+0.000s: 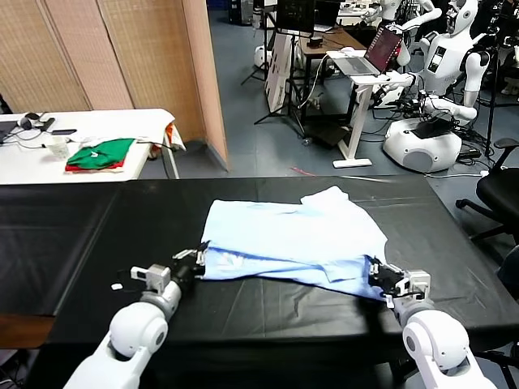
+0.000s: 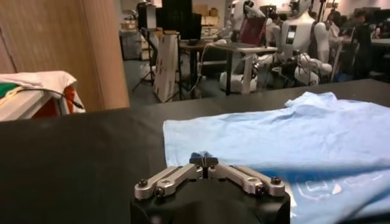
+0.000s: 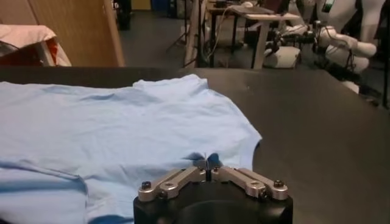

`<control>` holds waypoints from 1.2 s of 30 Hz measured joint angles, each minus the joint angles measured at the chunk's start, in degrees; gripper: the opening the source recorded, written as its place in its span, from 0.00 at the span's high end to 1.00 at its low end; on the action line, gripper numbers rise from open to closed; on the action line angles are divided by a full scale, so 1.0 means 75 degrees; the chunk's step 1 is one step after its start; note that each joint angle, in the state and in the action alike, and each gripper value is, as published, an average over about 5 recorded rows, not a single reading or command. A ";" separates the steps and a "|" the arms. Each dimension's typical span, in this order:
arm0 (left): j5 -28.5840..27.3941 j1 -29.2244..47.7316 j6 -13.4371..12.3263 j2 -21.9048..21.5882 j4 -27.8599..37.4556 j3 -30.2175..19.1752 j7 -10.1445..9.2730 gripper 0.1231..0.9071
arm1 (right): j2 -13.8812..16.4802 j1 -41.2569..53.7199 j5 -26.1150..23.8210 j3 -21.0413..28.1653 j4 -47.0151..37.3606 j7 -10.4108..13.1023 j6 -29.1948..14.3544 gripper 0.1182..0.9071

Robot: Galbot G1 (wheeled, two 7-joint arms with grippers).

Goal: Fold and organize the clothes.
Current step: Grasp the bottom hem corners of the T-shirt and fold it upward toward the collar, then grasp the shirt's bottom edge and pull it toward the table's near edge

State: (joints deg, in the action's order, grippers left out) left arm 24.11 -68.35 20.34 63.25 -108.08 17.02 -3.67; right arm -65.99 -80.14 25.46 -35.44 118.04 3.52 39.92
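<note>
Pale-blue T-shirt (image 1: 292, 239) lies on the black table (image 1: 73, 235); left gripper (image 2: 203, 159) and right gripper (image 3: 208, 162) each pinch its near hem, fingertips together.

Pale light-blue T-shirt (image 1: 292, 239), plain, with a faint white mark near its left hem. Black table (image 1: 81, 235). Green and red garments (image 1: 101, 154) on a white table (image 1: 122, 121). Tan ribbed partition (image 1: 122, 53). Blue-grey floor (image 1: 268, 146).
</note>
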 joint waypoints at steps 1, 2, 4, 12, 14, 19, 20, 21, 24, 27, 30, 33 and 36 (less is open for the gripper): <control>-0.0008 -0.0035 0.0017 0.0012 -0.0032 0.0025 -0.0007 0.67 | 0.0004 -0.0130 -0.0038 -0.0060 0.0115 0.0000 0.0071 0.28; -0.0021 -0.0083 0.0044 0.0023 -0.0072 0.0057 -0.0014 0.60 | 0.0001 -0.0279 -0.0058 -0.0123 0.0243 -0.0010 0.0104 0.19; -0.0060 -0.0214 0.0103 0.0048 -0.0179 0.0143 -0.0020 0.43 | -0.0021 -0.0615 -0.0070 -0.0266 0.0499 -0.0069 0.0081 0.08; -0.0129 -0.1172 0.0160 0.0233 -0.0625 0.0433 0.0009 0.01 | -0.0111 -0.1478 0.0059 -0.0709 0.0809 -0.0312 -0.0313 0.00; -0.0184 -0.1331 0.0154 0.0283 -0.0634 0.0439 0.0018 0.00 | -0.0132 -0.1518 0.0082 -0.0732 0.0793 -0.0317 -0.0350 0.02; -0.0347 -0.1543 0.0145 0.0353 -0.0572 0.0436 0.0036 0.07 | -0.0190 -0.1524 0.0080 -0.0709 0.0686 -0.0313 -0.0407 0.12; -0.0360 -0.1560 0.0145 0.0351 -0.0555 0.0438 0.0036 0.12 | -0.0199 -0.1516 0.0076 -0.0700 0.0658 -0.0311 -0.0418 0.15; -0.0366 -0.1571 0.0145 0.0345 -0.0541 0.0441 0.0036 0.19 | -0.0205 -0.1510 0.0071 -0.0692 0.0632 -0.0311 -0.0427 0.20; -0.0366 -0.1592 0.0145 0.0313 -0.0518 0.0456 0.0035 0.43 | -0.0215 -0.1501 0.0058 -0.0683 0.0565 -0.0317 -0.0437 0.40; -0.0366 -0.1608 0.0150 0.0275 -0.0512 0.0468 0.0035 0.67 | -0.0227 -0.1530 0.0069 -0.0699 0.0546 -0.0334 -0.0438 0.61; -0.0371 -0.1614 0.0159 0.0237 -0.0512 0.0472 0.0036 0.88 | -0.0241 -0.1575 0.0158 -0.0741 0.0582 -0.0341 -0.0441 0.76; -0.0382 -0.1614 0.0172 0.0200 -0.0517 0.0472 0.0033 0.96 | -0.0250 -0.1603 0.0289 -0.0779 0.0628 -0.0330 -0.0445 0.88; -0.0433 -0.1652 0.0186 0.0163 -0.0552 0.0473 0.0006 0.96 | -0.0206 -0.1601 0.0372 -0.0768 0.0659 -0.0322 -0.0452 0.96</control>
State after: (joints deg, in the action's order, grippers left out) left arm 20.87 -80.74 21.74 64.47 -112.22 20.57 -3.62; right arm -67.54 -92.14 28.25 -41.20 122.99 1.11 36.53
